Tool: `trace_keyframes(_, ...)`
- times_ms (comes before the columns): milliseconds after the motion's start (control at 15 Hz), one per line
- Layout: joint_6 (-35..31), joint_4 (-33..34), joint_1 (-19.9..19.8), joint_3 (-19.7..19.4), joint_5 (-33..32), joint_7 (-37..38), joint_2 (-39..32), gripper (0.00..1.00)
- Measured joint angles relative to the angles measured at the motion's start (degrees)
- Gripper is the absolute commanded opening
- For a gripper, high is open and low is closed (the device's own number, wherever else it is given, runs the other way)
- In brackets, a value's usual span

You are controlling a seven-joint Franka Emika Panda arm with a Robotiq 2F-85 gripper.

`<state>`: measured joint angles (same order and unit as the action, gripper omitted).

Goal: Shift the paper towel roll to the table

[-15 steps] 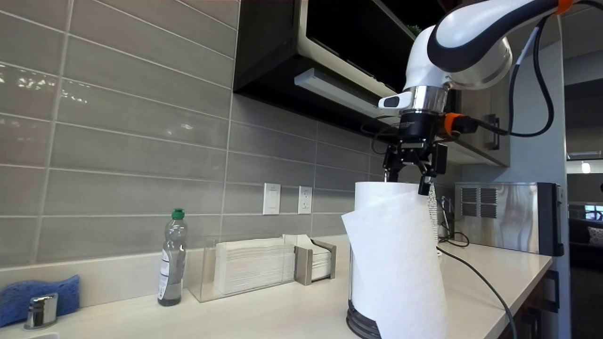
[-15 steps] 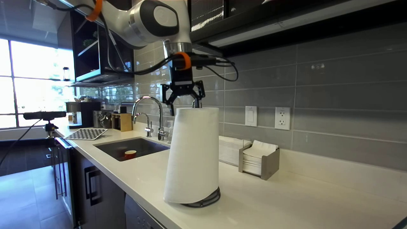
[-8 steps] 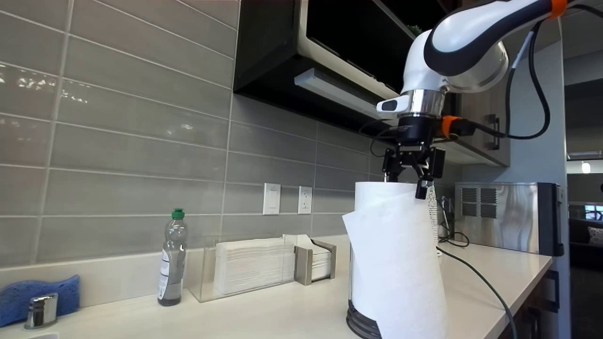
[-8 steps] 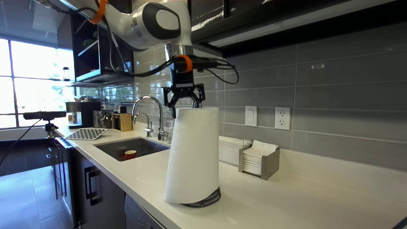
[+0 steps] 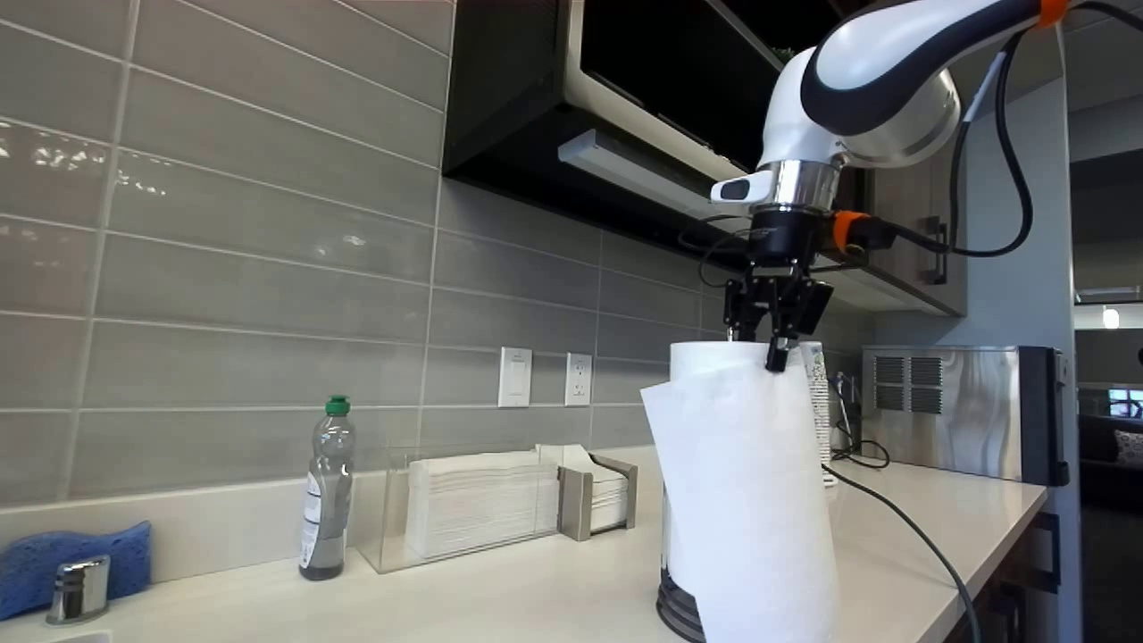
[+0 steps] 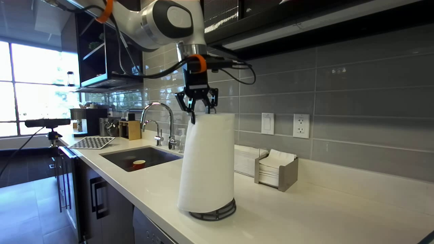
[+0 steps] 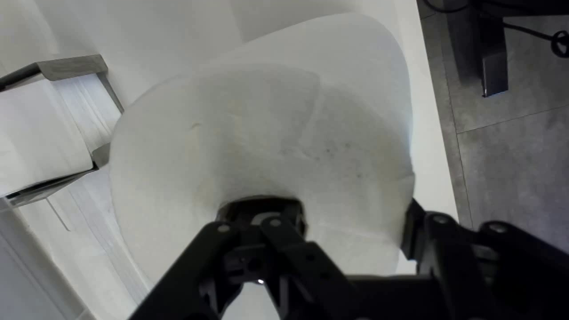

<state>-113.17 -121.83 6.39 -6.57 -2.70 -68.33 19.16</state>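
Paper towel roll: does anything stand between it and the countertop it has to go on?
Yes: the base of its black wire holder lies between the paper towel roll and the countertop, and the rod shows just above the roll's top edge. The roll probably needs lifting clear of that first.

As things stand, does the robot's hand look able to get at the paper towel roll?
Yes, it seems so: the hand appears to pinch the wall of the paper towel roll, one finger at its outer side, the other at its hollow core. Nothing visible blocks it.
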Motion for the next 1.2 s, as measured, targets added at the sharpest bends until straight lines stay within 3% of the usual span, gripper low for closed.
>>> trace_keyframes(1200,1.16,2.44,-0.30,1.57,-1.75,0.77,1.54,0.18)
